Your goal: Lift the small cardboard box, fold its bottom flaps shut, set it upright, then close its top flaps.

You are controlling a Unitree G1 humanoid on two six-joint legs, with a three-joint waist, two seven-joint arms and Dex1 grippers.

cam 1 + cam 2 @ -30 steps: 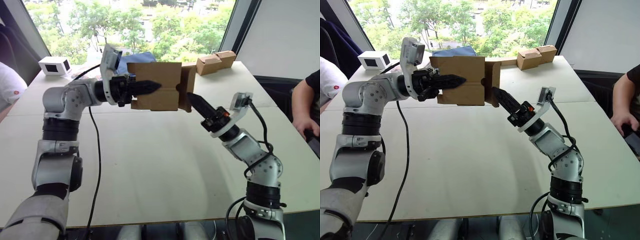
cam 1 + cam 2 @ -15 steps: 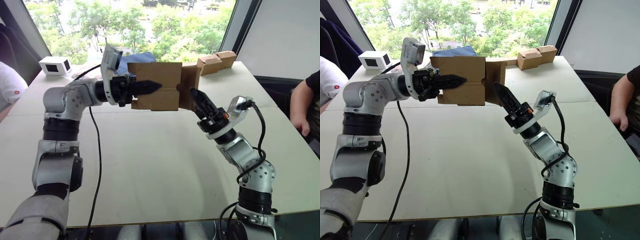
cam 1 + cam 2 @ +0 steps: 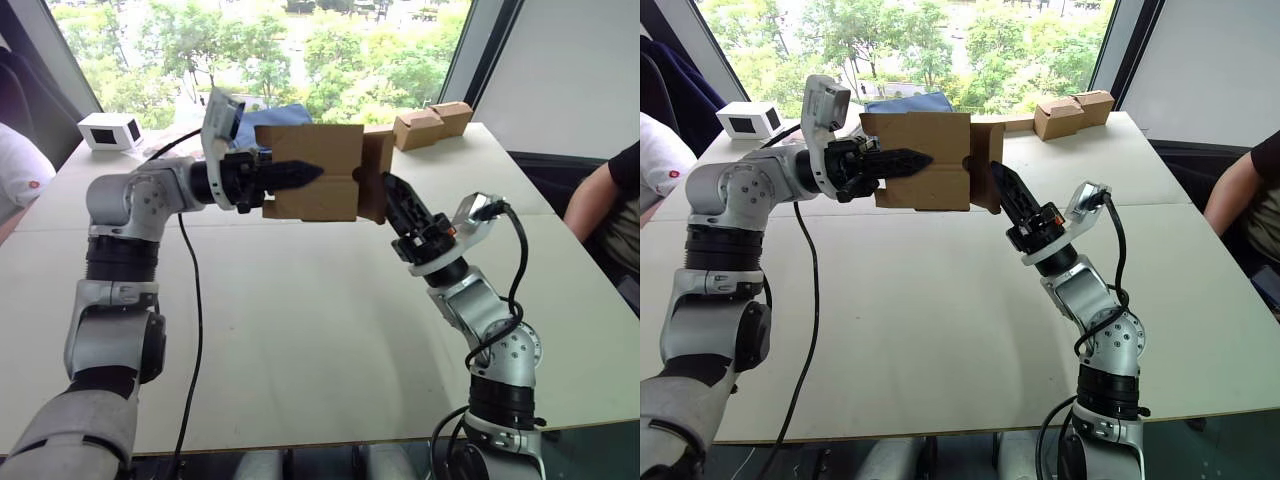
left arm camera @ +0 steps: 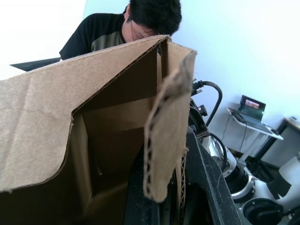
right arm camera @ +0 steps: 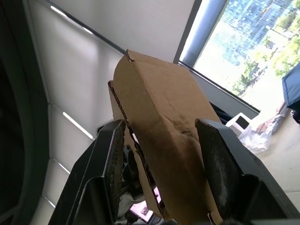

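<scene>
A white table [image 3: 300, 330] stands before a window with trees outside. Above it, the right gripper [image 3: 397, 200] reaches up with its fingers [image 5: 110, 164] apart, a bottom flap [image 5: 164, 122] between them. Just beyond, the small cardboard box [image 3: 315, 175] hangs in the air, clamped by the left gripper [image 3: 295, 175]. Farther off lie two joined boxes [image 3: 432, 122].

- left arm reaches up from the lower left of the frame, elbow bent, forearm level toward the centre; left gripper [image 3: 295, 176] is clamped on the small cardboard box [image 3: 310, 170], held in the air.
- right arm rises from the lower right, forearm slanting up-left; right gripper [image 3: 397, 203] has its fingers [image 5: 108, 164] spread either side of a flap.
</scene>
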